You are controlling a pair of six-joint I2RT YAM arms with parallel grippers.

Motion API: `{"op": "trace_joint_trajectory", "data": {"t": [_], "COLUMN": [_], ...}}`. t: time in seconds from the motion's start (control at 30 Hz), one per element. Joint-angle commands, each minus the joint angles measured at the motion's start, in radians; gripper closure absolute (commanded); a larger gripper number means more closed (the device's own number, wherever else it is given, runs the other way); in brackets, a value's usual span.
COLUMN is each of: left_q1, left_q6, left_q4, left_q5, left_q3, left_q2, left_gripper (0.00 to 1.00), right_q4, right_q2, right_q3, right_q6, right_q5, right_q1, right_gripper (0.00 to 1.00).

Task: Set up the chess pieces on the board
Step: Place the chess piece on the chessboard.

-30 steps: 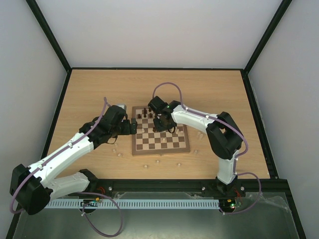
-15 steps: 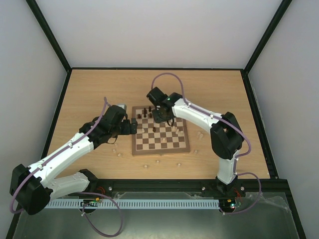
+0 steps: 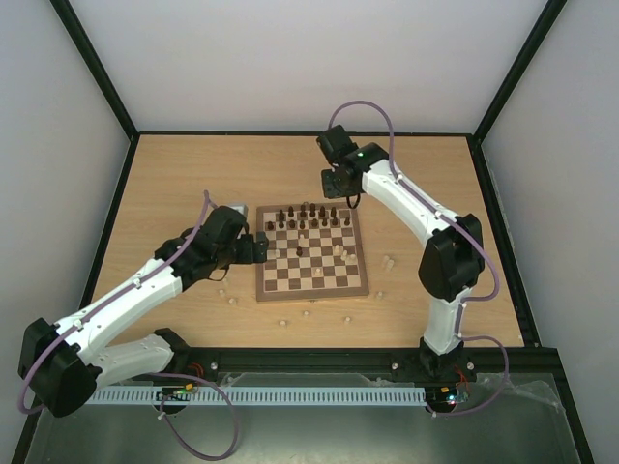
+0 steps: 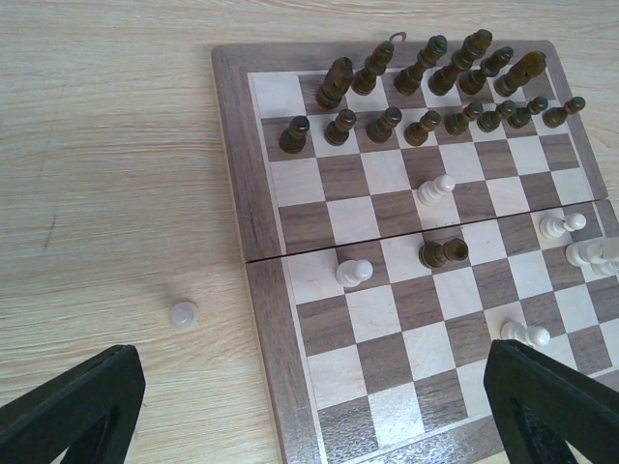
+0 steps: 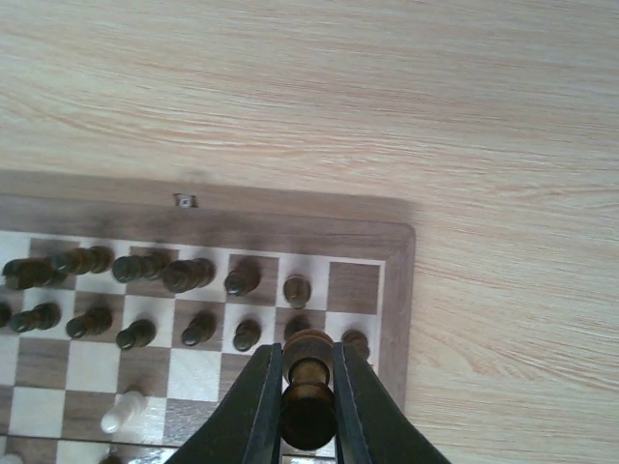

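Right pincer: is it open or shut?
The right pincer is shut on a dark chess piece. In the right wrist view both fingers press against its sides.

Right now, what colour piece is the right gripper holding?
Dark brown piece, best seen in right wrist view.

No lettering, label, number or sign is legible anywhere, the board [image 4: 269, 329] included.

Light-wood tabletop [image 3: 184, 174] inside plain pale walls [image 3: 290, 58], black corner posts [image 3: 94, 66]
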Motion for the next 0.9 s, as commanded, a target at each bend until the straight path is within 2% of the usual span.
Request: {"op": "trace_joint_trajectory", "data": {"t": [0.0, 0.87], "left_q1": [-0.012, -0.051], "left_q6": [0.013, 0.012], "left_q4": [0.004, 0.014], "left_q5": [0.012, -0.007], "left_q3": [-0.012, -0.018], "left_q2": [-0.002, -0.035], "left_gripper": [0.01, 0.01], "right_q4": [-0.079, 0.023], "right_q2": [0.042, 0.181], "right_q3": [0.025, -0.065], "right_q6": [-0.014, -0.034], "right_q5": [0.017, -0.05], "right_q1": [-0.037, -0.085], "right_gripper": [0.91, 0.9]}}
